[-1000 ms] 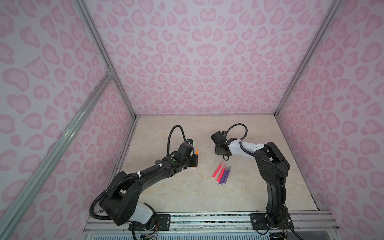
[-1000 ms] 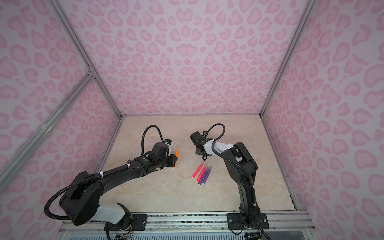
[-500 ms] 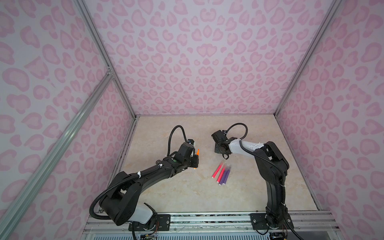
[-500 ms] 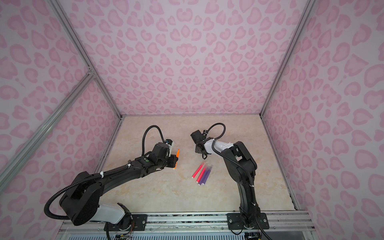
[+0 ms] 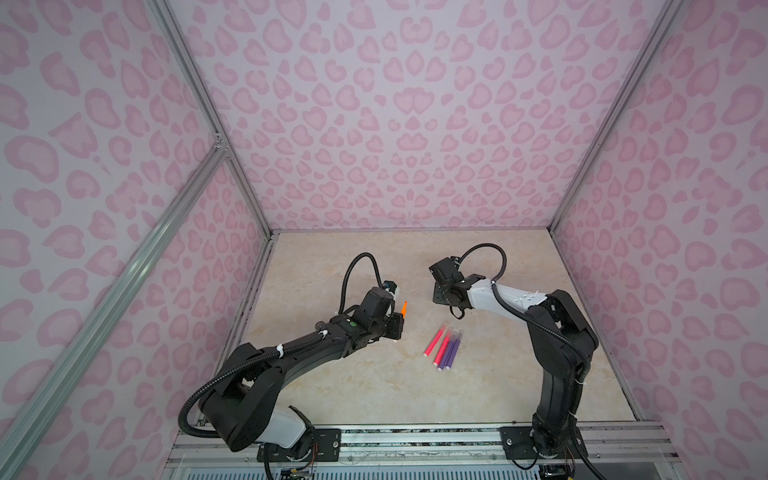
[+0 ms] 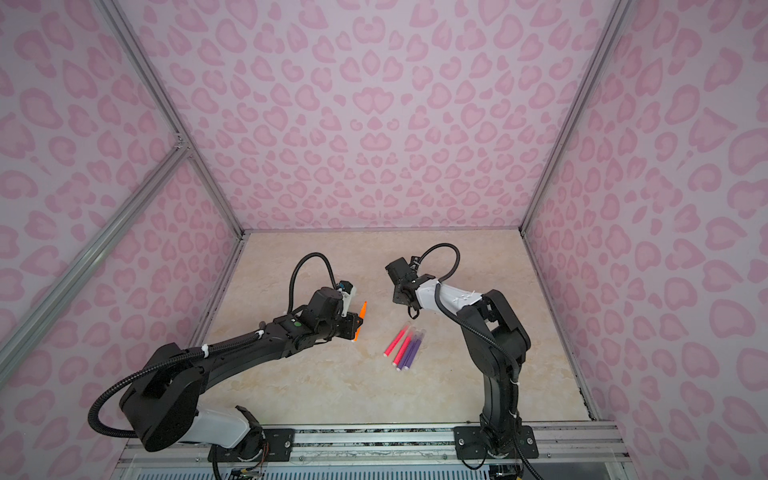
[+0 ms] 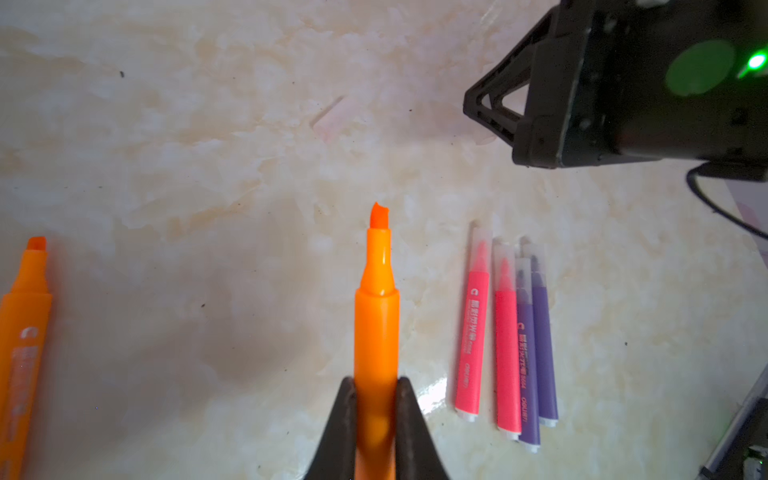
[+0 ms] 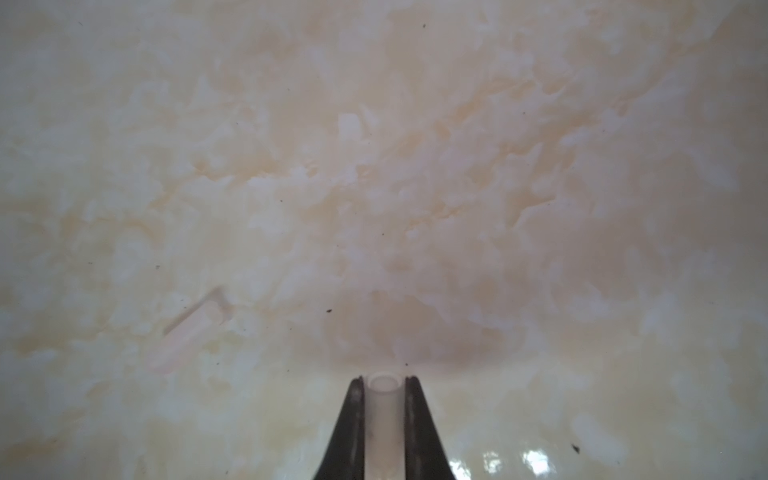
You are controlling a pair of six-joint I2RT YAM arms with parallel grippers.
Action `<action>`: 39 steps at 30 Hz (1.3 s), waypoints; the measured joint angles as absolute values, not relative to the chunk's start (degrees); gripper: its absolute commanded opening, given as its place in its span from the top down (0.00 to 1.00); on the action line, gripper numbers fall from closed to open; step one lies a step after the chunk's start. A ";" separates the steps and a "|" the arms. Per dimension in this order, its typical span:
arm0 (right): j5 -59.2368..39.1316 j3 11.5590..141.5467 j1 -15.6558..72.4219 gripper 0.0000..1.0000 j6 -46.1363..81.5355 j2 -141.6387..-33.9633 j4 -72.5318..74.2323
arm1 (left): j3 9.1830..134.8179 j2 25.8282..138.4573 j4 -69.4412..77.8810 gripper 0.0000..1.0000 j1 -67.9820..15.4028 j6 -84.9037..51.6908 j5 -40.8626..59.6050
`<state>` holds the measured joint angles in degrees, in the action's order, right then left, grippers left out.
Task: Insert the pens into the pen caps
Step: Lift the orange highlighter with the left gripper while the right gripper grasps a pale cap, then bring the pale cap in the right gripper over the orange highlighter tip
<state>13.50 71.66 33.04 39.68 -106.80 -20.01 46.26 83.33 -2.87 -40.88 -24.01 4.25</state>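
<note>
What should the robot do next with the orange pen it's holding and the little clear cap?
Probably bring the two together, tip to opening. The left gripper is shut on the orange pen, its tip bare. The right gripper is shut on a clear cap, open end outward. In both top views they hang apart.

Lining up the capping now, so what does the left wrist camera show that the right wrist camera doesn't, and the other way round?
Only the left wrist view: the orange pen clamped bare-tipped in the left fingers, a second uncapped orange pen lying on the table, and four capped pens, two pink and two purple, side by side. Only the right wrist view: a clear cap gripped in the right fingers, open end facing out. Both: the marbled table and one loose cap lying on it.
</note>
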 measured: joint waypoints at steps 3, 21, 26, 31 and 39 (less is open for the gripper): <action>13.13 68.23 34.22 0.97 41.06 -100.60 -18.39 | 46.48 83.33 -1.98 0.97 -42.33 -23.33 4.73; 14.79 62.98 48.93 1.00 46.98 -85.54 -7.25 | 45.15 79.96 0.73 0.97 -44.38 -21.19 6.24; 16.29 62.98 49.69 1.00 47.88 -86.65 -6.63 | 44.62 78.89 0.99 0.97 -44.47 -21.19 6.20; 18.13 62.98 49.50 1.00 48.88 -88.07 -6.61 | 43.86 77.60 1.17 0.97 -44.53 -21.19 6.11; 19.40 63.24 49.56 1.00 49.98 -89.41 -5.80 | 43.55 76.58 1.41 0.97 -44.53 -21.19 5.96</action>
<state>19.40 63.24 49.56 49.98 -89.41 -5.80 43.55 76.58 1.41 -44.53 -21.19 5.96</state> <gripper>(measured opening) 0.122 0.141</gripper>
